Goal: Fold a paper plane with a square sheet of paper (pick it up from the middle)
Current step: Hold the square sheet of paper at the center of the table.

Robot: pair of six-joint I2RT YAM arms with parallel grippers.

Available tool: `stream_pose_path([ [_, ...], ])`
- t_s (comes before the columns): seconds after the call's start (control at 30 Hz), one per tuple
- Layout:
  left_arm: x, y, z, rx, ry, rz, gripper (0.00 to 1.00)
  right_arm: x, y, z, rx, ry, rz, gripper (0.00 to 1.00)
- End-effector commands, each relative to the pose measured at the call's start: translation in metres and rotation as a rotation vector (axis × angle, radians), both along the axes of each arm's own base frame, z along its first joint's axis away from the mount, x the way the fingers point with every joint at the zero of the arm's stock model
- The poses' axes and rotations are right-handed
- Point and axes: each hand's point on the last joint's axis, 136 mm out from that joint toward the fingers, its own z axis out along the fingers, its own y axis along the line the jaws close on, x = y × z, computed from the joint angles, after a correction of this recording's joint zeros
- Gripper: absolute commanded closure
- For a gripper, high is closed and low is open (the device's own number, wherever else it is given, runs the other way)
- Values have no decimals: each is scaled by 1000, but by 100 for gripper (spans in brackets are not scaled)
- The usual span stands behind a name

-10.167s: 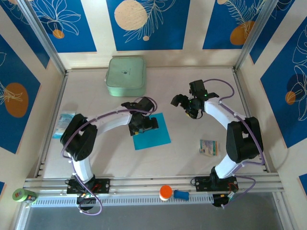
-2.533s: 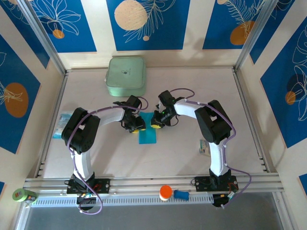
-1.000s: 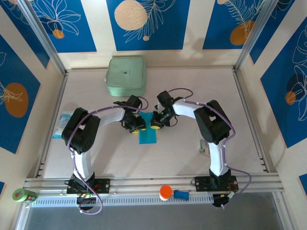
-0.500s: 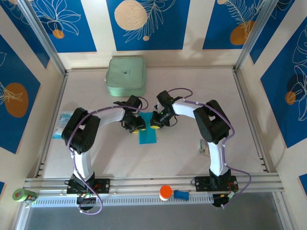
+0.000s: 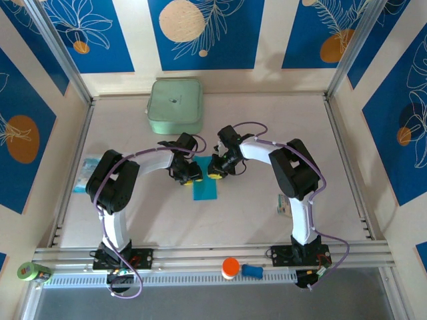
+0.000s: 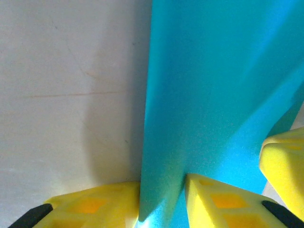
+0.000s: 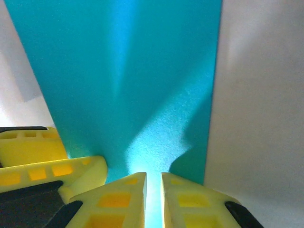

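From above, the square sheet of paper point(image 5: 206, 191), cyan-blue and doubled into a narrow strip, lies on the pale tabletop point(image 5: 280, 120) midway between the two arms. The left tool point(image 5: 191, 177) and right tool point(image 5: 214, 173) meet near the middle of its length, close beside each other. The strip runs from them both toward the arm bases and away from the bases.

At the left wrist, the paper rises as a soft ridge between two yellow fingers point(image 6: 95, 209). They touch it on both sides, but this tool is still part open around a loose fold. A yellow finger of the other tool shows at the right edge.

At the right wrist, yellow fingers point(image 7: 190, 204) stand nearly together, with a thin bright sliver of paper showing between them. The sheet spreads away ahead of them over the tabletop.

The paper looks very light and limp, and likely to crease or tear; it bows rather than holding its shape. It is best held by a fold or an edge in a gentle pinch, with both tools moving together so it neither tears nor slips.
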Motion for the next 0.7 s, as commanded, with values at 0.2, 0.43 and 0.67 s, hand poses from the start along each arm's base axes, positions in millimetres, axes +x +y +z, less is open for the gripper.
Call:
stream_pose_path([
  [0.2,-51,38,-60,202,196,-15,62,-7,0,-4,-9,22,17,85],
  [0.43,-52,38,-60,203,195,-15,64,-6,0,-5,-10,21,19,85],
  [0.67,-52,38,-60,202,196,-15,65,-8,0,-9,-17,32,21,85],
])
